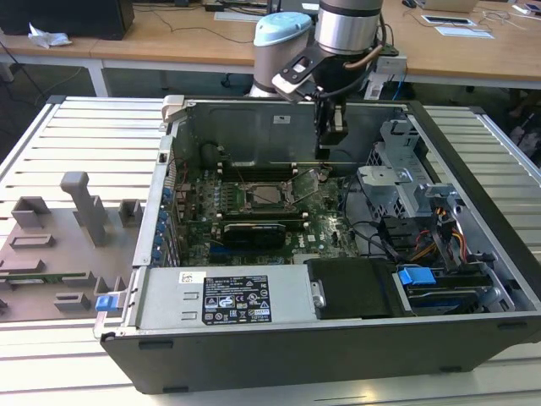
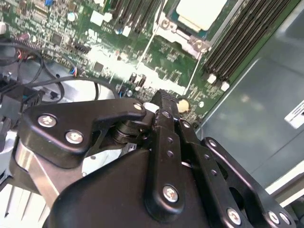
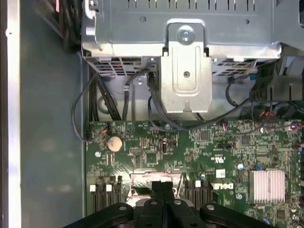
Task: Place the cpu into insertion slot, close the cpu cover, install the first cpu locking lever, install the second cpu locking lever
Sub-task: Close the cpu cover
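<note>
The insertion slot [image 1: 264,196] sits mid-board inside the open computer case. In it lies the cpu [image 2: 199,12], its pale top uncovered, the cpu cover [image 2: 190,42], a silver frame, standing open beside it. The open cover's frame [image 1: 308,188] slants up from the socket towards the exterior view's right; the frame [image 2: 152,42] also crosses the green board in the second wrist view. My gripper [image 1: 324,154] hangs above the board, to the exterior view's right of the socket and near the case's back wall. Its black fingers [image 3: 163,186] are shut together with nothing between them, as the second wrist view also shows of the gripper [image 2: 164,97].
A metal drive cage [image 1: 397,182] with cables stands at the exterior view's right, its bracket [image 3: 185,71] close ahead. Long black memory slots [image 2: 242,33] flank the socket. A black card [image 1: 254,230], the power supply [image 1: 224,300] and grey fixtures [image 1: 84,207] lie nearer.
</note>
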`<state>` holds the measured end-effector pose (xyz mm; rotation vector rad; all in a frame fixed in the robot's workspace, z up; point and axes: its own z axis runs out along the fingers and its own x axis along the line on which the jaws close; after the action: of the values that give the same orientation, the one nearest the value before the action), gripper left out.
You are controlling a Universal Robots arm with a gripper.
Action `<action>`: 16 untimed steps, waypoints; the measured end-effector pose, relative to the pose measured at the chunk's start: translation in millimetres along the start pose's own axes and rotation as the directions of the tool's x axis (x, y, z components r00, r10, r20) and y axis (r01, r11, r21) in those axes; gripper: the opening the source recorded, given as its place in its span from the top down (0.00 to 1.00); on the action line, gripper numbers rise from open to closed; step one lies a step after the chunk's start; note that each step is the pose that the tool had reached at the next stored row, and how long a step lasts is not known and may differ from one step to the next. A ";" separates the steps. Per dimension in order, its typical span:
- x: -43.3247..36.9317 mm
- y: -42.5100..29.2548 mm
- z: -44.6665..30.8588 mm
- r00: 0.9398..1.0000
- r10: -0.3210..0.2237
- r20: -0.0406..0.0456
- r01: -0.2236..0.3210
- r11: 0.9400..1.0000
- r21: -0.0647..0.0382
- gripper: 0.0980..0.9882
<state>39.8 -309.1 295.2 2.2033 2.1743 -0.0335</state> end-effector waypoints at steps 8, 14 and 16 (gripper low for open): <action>1.7 13.6 17.7 1.000 0.000 0.001 0.000 1.000 0.007 0.99; 2.5 21.3 28.6 1.000 0.000 0.001 0.000 1.000 0.011 0.99; 2.9 24.2 35.2 1.000 -0.001 0.001 0.001 1.000 0.013 0.99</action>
<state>64.7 -308.2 260.4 2.2089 2.1804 -0.0482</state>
